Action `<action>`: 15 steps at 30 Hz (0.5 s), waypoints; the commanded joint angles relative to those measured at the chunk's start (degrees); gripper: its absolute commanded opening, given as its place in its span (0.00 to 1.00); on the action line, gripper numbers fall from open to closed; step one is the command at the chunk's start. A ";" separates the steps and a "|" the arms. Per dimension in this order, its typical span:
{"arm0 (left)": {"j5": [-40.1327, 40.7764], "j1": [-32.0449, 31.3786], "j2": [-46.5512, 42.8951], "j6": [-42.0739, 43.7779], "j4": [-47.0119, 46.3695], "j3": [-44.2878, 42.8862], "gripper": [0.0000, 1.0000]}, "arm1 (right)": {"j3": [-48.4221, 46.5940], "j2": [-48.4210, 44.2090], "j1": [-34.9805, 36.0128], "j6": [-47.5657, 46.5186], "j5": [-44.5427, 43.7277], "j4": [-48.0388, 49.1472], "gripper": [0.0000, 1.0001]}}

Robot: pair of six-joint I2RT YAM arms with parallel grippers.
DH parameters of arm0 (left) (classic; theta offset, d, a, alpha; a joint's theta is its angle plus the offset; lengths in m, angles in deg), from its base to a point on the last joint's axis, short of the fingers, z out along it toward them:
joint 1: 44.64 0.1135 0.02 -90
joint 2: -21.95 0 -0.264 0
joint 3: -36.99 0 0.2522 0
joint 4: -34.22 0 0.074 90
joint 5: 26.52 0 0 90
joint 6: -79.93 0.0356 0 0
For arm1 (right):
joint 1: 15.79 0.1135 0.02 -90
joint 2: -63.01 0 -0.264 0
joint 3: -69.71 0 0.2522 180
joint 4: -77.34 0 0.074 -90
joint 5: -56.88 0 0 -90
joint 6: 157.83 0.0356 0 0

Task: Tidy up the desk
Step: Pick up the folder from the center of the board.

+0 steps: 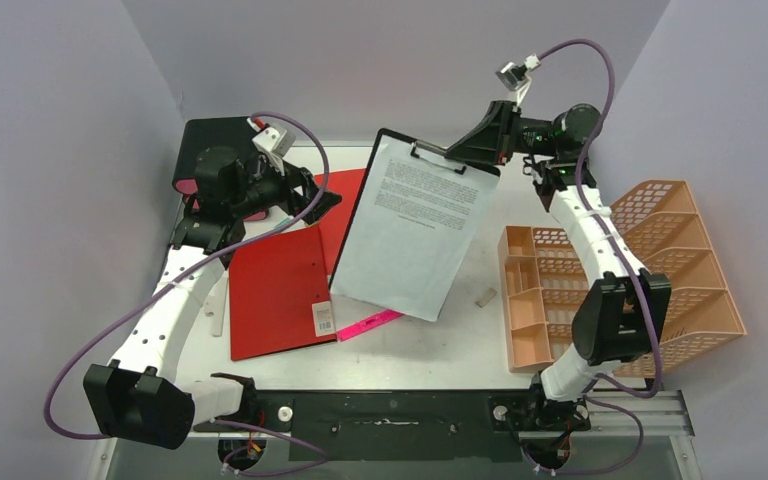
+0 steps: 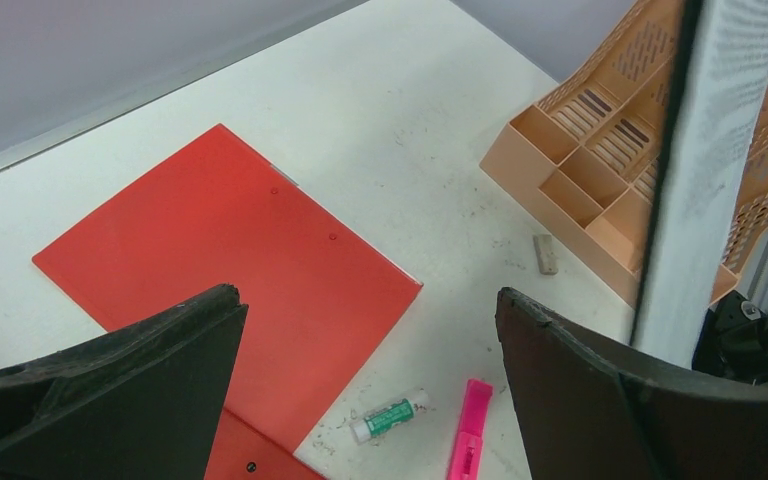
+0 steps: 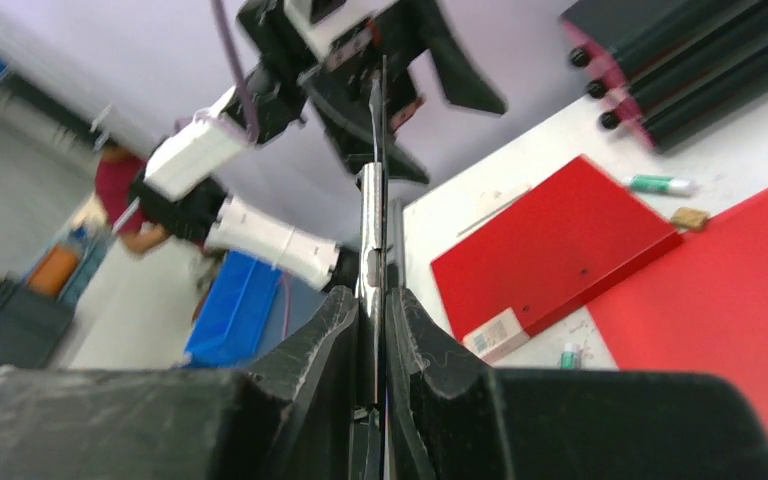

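Right claw [image 1: 452,150]: clenched on the clip end of the clipboard [image 1: 415,225], holding it tilted up off the desk [image 1: 430,352] at the far middle. Left claw [image 1: 312,196]: spread wide, gripping nothing, hanging over the far left above the red folders [image 1: 275,290]. Desk itself: white top filling the middle of the overhead shot, arms bolted along its near edge.

Progress-wise, early days imo. Only the clipboard up off the surface, and not filed yet. Left to sort: both folders, pink highlighter [image 1: 370,325], glue stick [image 2: 390,415], small block [image 1: 485,297] just left of the orange tray [image 1: 535,290]. Probably the rack [image 1: 685,265] at the right as the clipboard's home.

Worth noting: can't spot the glue stick from overhead, tucked under the clipboard. Shows up plainly from the left wrist, just beside the highlighter. Right wrist gives the clipboard edge-on, pinched between the fingers [image 3: 330,340].
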 commanded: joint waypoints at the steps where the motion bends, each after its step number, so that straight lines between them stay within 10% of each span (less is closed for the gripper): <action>1: 0.85 0.41 -0.98 0.81 -1.86 0.29 0.96 | -11.44 -7.07 -1.83 -41.11 -19.33 -45.64 0.05; 3: 1.13 0.43 -0.96 0.12 -2.80 0.45 0.96 | -21.53 -6.61 3.86 -64.01 -37.99 -73.45 0.05; 15: 1.63 0.54 -2.20 2.05 -0.87 0.69 0.96 | -35.01 -7.54 9.16 -93.95 -63.86 -93.64 0.05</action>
